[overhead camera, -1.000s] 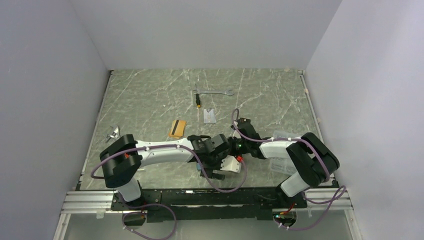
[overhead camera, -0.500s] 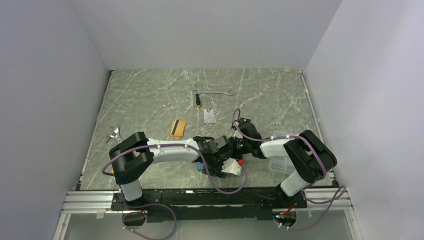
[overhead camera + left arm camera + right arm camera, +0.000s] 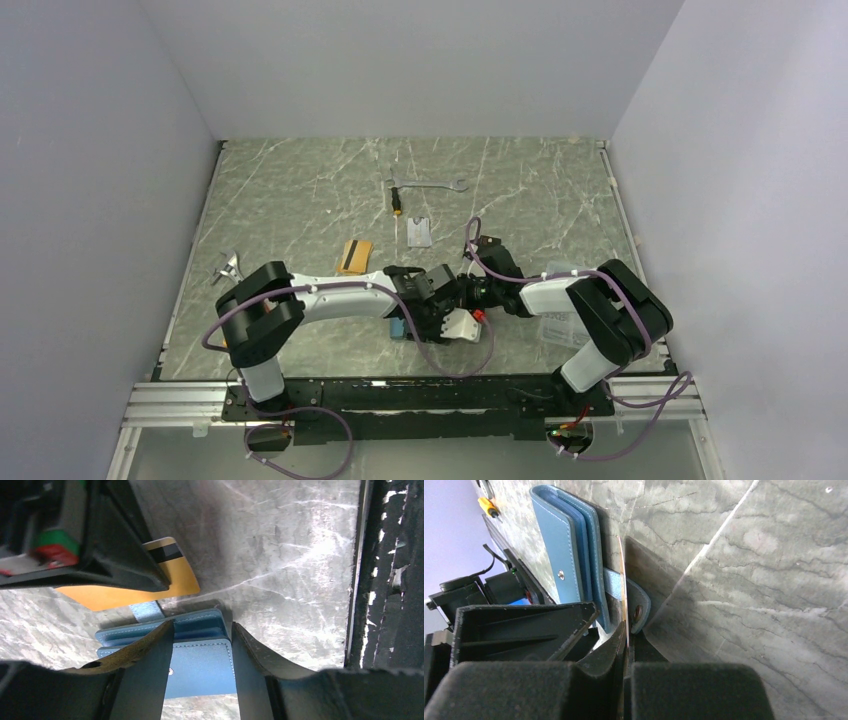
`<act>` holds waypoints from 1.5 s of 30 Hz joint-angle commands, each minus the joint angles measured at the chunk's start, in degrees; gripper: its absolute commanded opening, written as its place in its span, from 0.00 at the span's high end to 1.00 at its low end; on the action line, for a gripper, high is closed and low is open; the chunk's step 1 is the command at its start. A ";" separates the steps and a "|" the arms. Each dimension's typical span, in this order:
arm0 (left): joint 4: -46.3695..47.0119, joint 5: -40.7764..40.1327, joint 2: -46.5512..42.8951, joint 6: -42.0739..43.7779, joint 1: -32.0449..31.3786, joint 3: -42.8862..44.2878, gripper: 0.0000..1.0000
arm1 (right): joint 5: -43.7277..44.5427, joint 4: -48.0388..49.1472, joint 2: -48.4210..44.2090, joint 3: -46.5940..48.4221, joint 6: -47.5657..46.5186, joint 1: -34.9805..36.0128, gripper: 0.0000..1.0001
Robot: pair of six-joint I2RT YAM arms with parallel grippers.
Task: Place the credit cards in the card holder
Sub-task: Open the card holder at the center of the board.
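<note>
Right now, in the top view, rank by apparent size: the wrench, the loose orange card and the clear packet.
1. wrench, longest by far, though thin.
2. orange card.
3. clear packet, only slightly smaller than the card; nearly alike.

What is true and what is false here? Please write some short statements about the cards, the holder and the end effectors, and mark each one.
1. The right end effector grips an orange card with a black stripe. True.
2. The holder sits between the fingers of the left end effector. True.
3. The gripped card is fully inside the holder. False: it is outside, next to the tab.
4. Only one card is in view. False: a second card lies on its own, farther back on the left.
5. The wrench lies on the holder. False: it lies far behind it.
</note>
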 commanded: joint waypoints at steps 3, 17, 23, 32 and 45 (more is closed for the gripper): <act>-5.46 -0.69 -3.99 -1.85 1.67 2.83 0.50 | 14.37 -10.28 4.14 -2.08 -3.85 0.17 1.00; -8.97 -5.46 -11.96 -2.77 7.15 -1.89 0.55 | 16.17 -10.92 3.68 -3.05 -3.29 0.17 1.00; -9.15 -6.64 -14.22 -4.67 9.16 -4.96 0.55 | 16.61 -10.99 2.96 -3.26 -2.88 0.23 1.00; -10.13 -2.30 -12.22 -9.51 19.85 -5.79 0.49 | 16.95 -10.52 1.46 -4.72 -1.56 0.48 1.00; -4.95 6.62 -6.72 -6.51 24.30 -6.53 0.44 | 18.44 -11.83 -2.71 -6.12 0.05 0.75 1.00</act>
